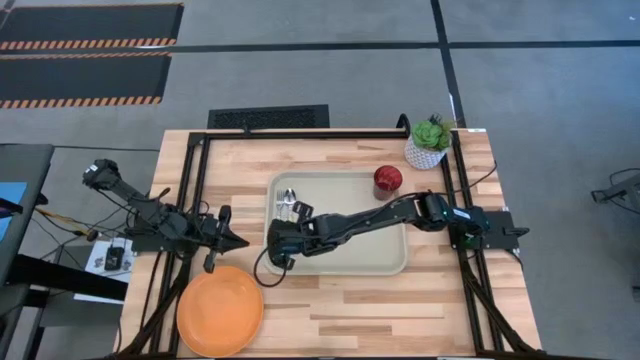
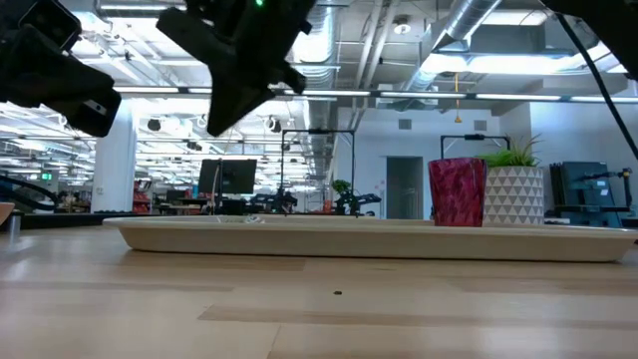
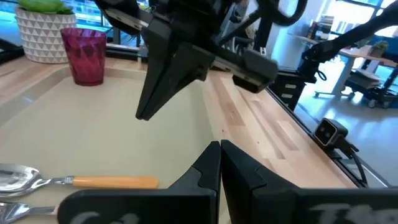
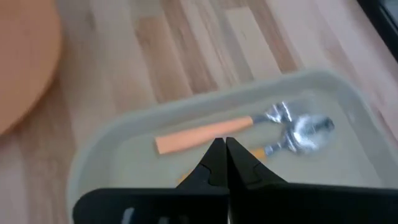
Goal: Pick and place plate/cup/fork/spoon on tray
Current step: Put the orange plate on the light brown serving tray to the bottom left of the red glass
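The beige tray [image 1: 345, 262] lies mid-table. The fork [image 4: 214, 135] and the spoon [image 4: 308, 132] lie side by side on the tray's floor at its far left corner [image 1: 289, 205]. The dark red cup [image 1: 388, 180] stands upright in the tray's far right corner. The orange plate [image 1: 220, 311] lies flat on the table at the near left, off the tray. My right gripper [image 1: 281, 238] is shut and empty, held above the tray's left end [image 2: 214, 128]. My left gripper [image 1: 243, 243] is shut and empty, just left of the tray and above the plate's far edge.
A white pot with a green plant [image 1: 429, 146] stands on the table beyond the tray's far right corner. A black frame [image 1: 200, 170] runs along the table's left, far and right sides. Bare wood [image 1: 400, 310] lies between the tray and the near edge.
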